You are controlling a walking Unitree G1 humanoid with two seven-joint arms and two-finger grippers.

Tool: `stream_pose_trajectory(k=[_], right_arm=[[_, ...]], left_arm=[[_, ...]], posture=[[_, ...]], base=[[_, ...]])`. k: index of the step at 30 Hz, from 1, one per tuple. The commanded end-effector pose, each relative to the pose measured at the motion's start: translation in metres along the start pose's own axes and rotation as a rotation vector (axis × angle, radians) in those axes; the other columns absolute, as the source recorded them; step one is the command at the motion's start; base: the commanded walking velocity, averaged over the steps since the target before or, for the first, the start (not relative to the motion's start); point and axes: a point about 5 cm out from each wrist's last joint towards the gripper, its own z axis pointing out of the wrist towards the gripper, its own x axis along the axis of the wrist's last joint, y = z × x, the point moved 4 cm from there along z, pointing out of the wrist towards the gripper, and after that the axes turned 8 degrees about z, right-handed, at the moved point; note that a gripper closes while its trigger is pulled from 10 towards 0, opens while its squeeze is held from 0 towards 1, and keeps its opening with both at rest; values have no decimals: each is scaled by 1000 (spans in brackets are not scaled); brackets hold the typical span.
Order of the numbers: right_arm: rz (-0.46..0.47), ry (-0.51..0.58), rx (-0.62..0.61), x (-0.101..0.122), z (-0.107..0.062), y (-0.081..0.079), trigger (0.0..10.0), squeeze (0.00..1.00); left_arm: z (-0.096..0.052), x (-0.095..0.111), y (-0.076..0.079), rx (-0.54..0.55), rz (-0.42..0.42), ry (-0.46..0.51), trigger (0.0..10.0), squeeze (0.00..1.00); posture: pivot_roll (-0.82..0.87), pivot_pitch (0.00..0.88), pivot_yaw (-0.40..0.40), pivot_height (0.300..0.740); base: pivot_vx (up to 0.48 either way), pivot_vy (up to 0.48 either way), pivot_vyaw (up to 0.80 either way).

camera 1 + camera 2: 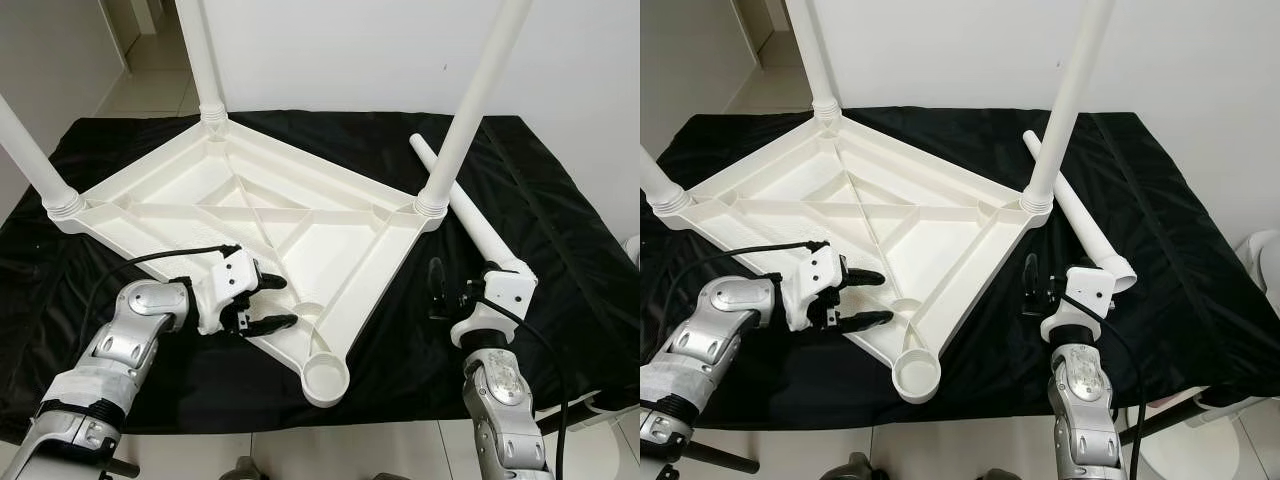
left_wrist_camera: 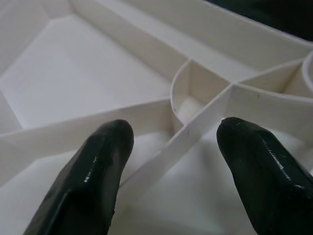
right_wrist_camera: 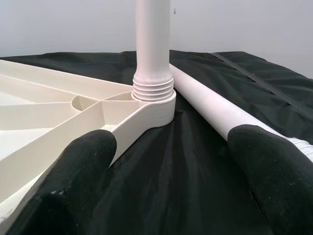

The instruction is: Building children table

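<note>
Three legs stand screwed into the upturned tabletop (image 1: 270,215); near socket (image 1: 326,378) empty. Fourth leg (image 1: 470,215) lies beside it. Left gripper (image 1: 262,303) spread over its rim; right gripper (image 3: 166,171) spread beside it.

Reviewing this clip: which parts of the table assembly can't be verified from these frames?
- Upright legs: tops cut off by the head views' upper edge.
- Empty corner socket: inner thread too small to tell.
- Loose leg: middle hidden behind the upright leg; its near end is partly covered by the right tool.
</note>
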Motion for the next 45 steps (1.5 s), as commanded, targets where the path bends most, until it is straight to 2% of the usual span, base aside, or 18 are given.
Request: stream_pose_trajectory(k=[1,5,10,11,14,17,20,25,32,33,36,37,38,41,42,45], right_arm=[[-8,3,7,0,1,-1,10000,0],[-10,3,10,0,2,-1,10000,0],[-11,3,12,0,1,-1,10000,0],[-11,3,11,0,1,-1,10000,0],[-11,2,9,0,1,0,10000,0],[-11,-1,9,-1,1,-1,10000,0],[-11,-2,9,-1,1,-1,10000,0],[-12,-2,1,0,0,2,10000,0],[-17,-4,-5,0,-1,4,10000,0],[-17,-5,-7,0,-1,4,10000,0],[-18,-5,-9,0,-1,5,10000,0],[-18,-5,-9,0,-2,5,10000,0],[-18,-5,-10,0,-2,5,10000,0],[-18,-5,-10,0,-2,4,10000,0],[-19,-6,-9,0,-2,4,10000,0],[-20,-6,-8,0,-1,5,10000,0]], left_arm=[[0,-7,9,-85,5,-36,10000,0],[5,-14,7,-90,82,-97,10000,0],[8,-17,3,-85,103,-130,10000,0],[9,-17,-2,-73,128,-146,10000,0],[10,-18,-4,-73,127,-158,10000,0],[12,-15,-17,-57,112,-159,10000,0],[13,-14,-20,-55,114,-154,10000,0],[8,-16,-29,-90,109,-174,10000,0],[6,-18,-31,-148,109,-195,10000,0],[6,-19,-30,-168,110,-196,8863,0],[6,-19,-29,-180,112,-195,8745,0],[6,-18,-29,-180,115,-194,8745,0],[7,-19,-29,-183,117,-193,9216,0],[7,-19,-29,-191,118,-192,9176,0],[8,-19,-28,-197,120,-189,9882,0],[9,-19,-26,-209,123,-183,9725,0]], posture=[[-9,0,26,740],[-14,0,25,740],[-17,0,28,740],[-18,0,30,740],[-15,0,30,740],[-14,0,32,740],[-14,0,32,740],[-22,0,41,740],[-28,0,44,740],[-29,0,45,740],[-30,0,46,740],[-31,0,45,740],[-31,0,46,740],[-32,0,45,740],[-32,0,46,740],[-33,0,45,740]], base=[[0,0,0],[0,0,0],[0,0,0],[0,0,0],[0,0,0],[0,0,0],[0,0,0],[0,0,0],[0,0,0],[0,0,0],[0,0,0],[0,0,0],[0,0,0],[0,0,0],[0,0,0],[0,0,0]])
